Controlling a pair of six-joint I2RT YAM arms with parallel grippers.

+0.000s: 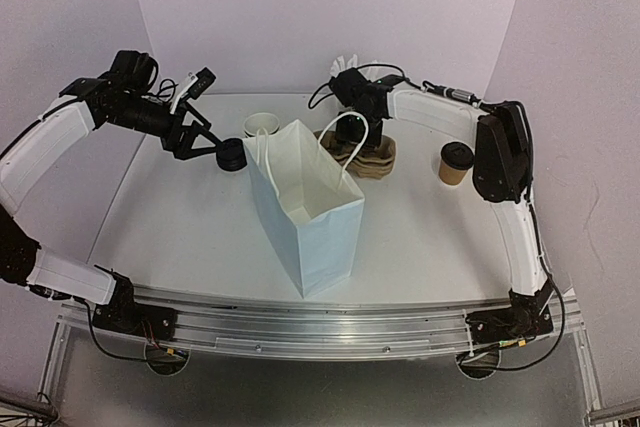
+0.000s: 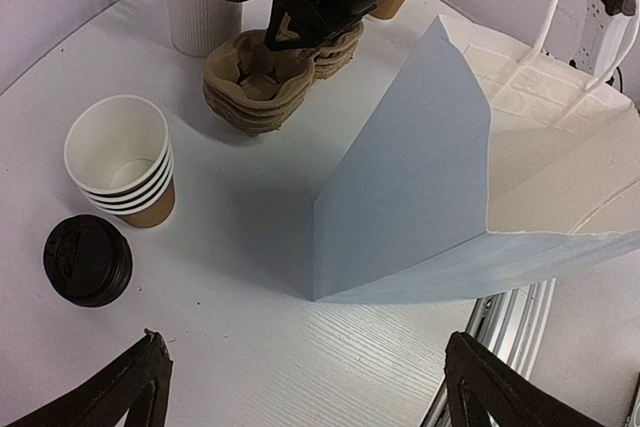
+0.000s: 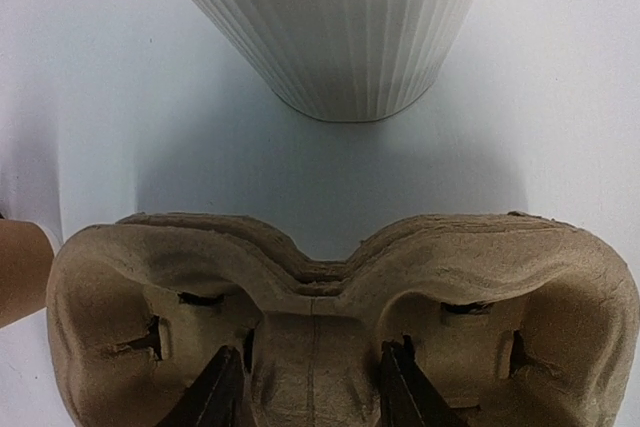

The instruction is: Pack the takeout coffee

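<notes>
Pale blue paper, the bag (image 1: 310, 217) stands at the centre of the table (image 1: 180, 237), nearest the arm bases. Its mouth is open and its handles are up, presumably so that coffee can be lowered straight in. What shows of its inside holds no cup.

At 10 o'clock a black lid (image 1: 232, 154) lies flat. The left gripper (image 2: 303, 342) hovers just beside it, fingers spread wide and holding nothing; I judge it well placed to take that lid. Just past the lid, at 11, nested kraft cups (image 1: 262, 125) stand unlidded, mouths up, long axis vertical.

At 2 o'clock, well apart from the bag, a lidded cup (image 1: 456, 162) also stands upright with its axis vertical and its lid on top, ready to pack.

Farther back, between 12 and 1 behind the bag, pulp carriers (image 3: 340, 277) lie stacked flat. The right gripper (image 3: 313, 352) is down on the top one, a finger on either side of its centre ridge, probably to peel one carrier off for the cups. I cannot tell whether it pinches the ridge or only straddles it.

Farthest, at 12, a ribbed white holder (image 3: 325, 17) stands just beyond the carriers
</notes>
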